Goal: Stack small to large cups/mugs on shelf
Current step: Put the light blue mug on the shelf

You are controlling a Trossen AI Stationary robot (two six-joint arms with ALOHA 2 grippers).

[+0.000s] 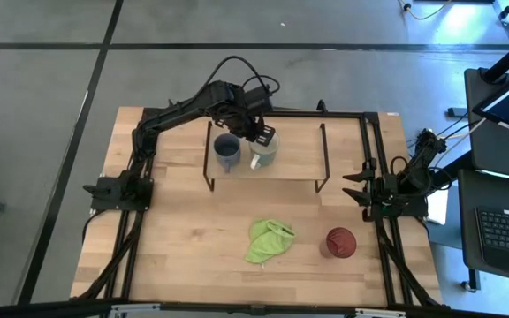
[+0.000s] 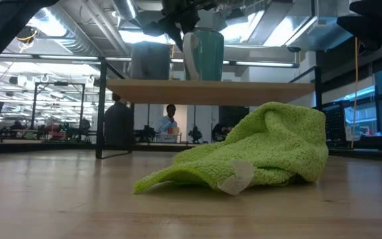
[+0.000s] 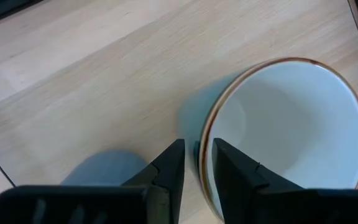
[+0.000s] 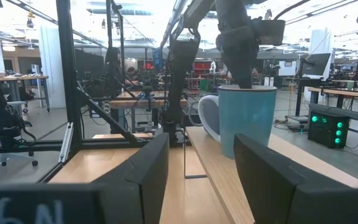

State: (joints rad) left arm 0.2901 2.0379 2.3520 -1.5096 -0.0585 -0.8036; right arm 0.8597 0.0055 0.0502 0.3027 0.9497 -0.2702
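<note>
The low light-wood shelf (image 1: pixel 299 150) stands at the table's far middle. On it stand a small blue-grey mug (image 1: pixel 227 152) and, to its right, a mug (image 1: pixel 265 152) that is teal outside and white inside, with a white handle. My left gripper (image 1: pixel 260 139) comes down from above and is part open around this mug's rim. The mug's base is on the shelf board (image 2: pixel 244 91). The dark red cup (image 1: pixel 340 242) stands on the table at the near right. My right gripper (image 1: pixel 360 190) waits open and empty at the table's right edge. My left gripper is at the teal-and-white mug's rim (image 3: pixel 200 144) but does not hold it. One finger (image 3: pixel 232 171) is inside the mug and the other (image 3: pixel 169 169) is outside, with the wall loose between them. The fingers point down from above. The mug stands upright with its base on the shelf.
A crumpled lime-green cloth (image 1: pixel 268 240) lies on the table in front of the shelf, left of the red cup. The shelf's right half is bare board (image 4: pixel 229 180). Black wire legs (image 1: pixel 322 163) hold the shelf up. People show in the room behind.
</note>
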